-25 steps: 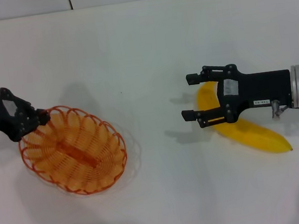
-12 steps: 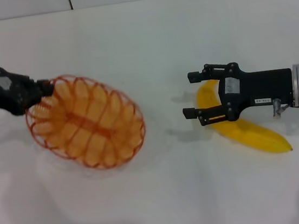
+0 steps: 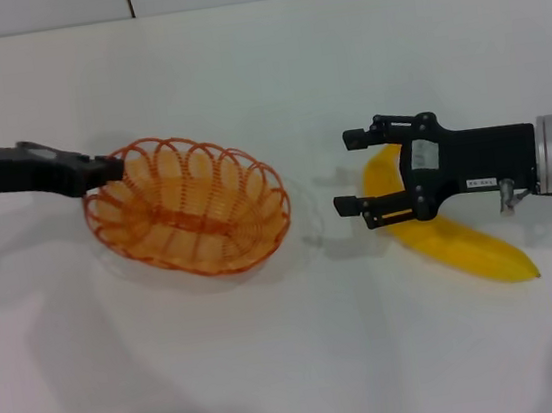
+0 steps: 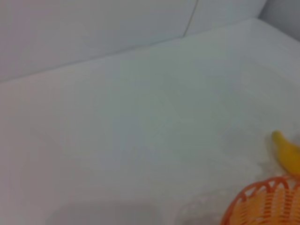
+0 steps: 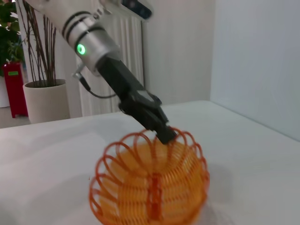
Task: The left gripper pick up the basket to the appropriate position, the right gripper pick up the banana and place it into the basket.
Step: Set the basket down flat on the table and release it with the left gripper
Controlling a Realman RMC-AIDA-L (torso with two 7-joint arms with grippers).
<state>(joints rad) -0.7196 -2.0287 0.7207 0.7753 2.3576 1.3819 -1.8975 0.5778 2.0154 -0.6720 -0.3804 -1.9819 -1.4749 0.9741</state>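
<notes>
Above the white table (image 3: 296,365) is an empty basket (image 3: 189,217), left gripper (image 3: 110,169) pinching its rim; right gripper (image 3: 353,175) is hovering open-fingered above the banana (image 3: 462,244).

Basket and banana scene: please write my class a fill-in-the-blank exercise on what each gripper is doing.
1. The left gripper is shut on the rim of the orange ____.
2. The right gripper hovers with open jaws above the yellow ____.
3. The basket holds ____ fruit so far.
4. In the head view, the banana lies on the basket's ____ side.

Missing words: basket; banana; no; right
</notes>
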